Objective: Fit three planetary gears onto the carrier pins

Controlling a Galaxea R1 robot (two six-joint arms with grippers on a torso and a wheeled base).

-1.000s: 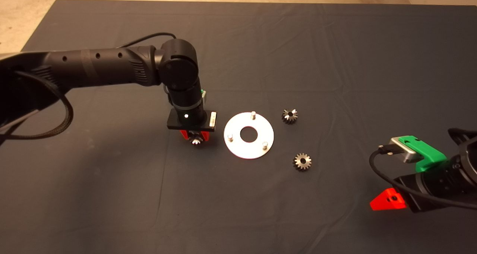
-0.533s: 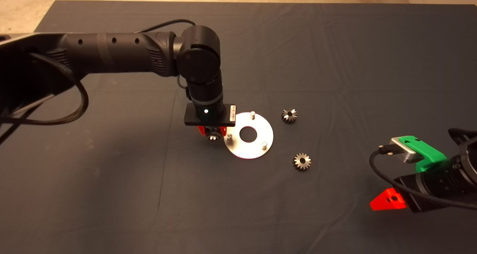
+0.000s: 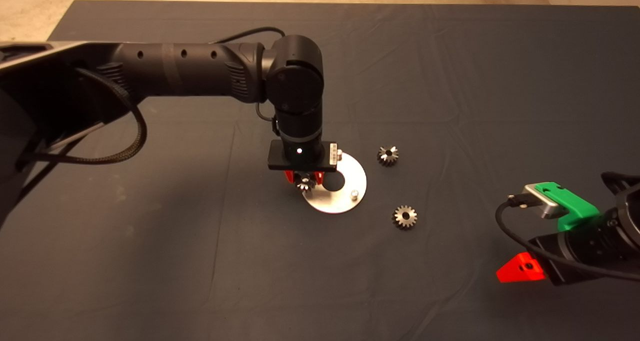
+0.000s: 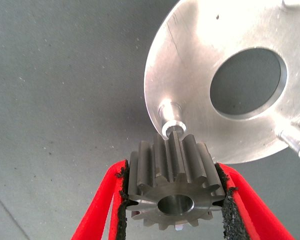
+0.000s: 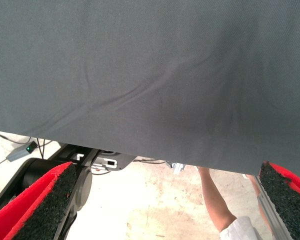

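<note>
1. left end effector (image 3: 304, 179) clamps one gear (image 4: 172, 185) over the disc's left edge.
2. centre its bore over the nearest pin (image 4: 171, 122), keep it level, then lower.
3. right end effector (image 3: 520, 271) waits open, right edge.

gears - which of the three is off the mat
The gear clamped in the left end effector, above the disc's left edge. The other two gears lie on the mat right of it.

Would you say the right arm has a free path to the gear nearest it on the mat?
Probably yes. The right gripper waits open at the mat's lower right edge, and only bare mat lies between it and that gear. The left gripper is busy over the disc, off that path.
</note>
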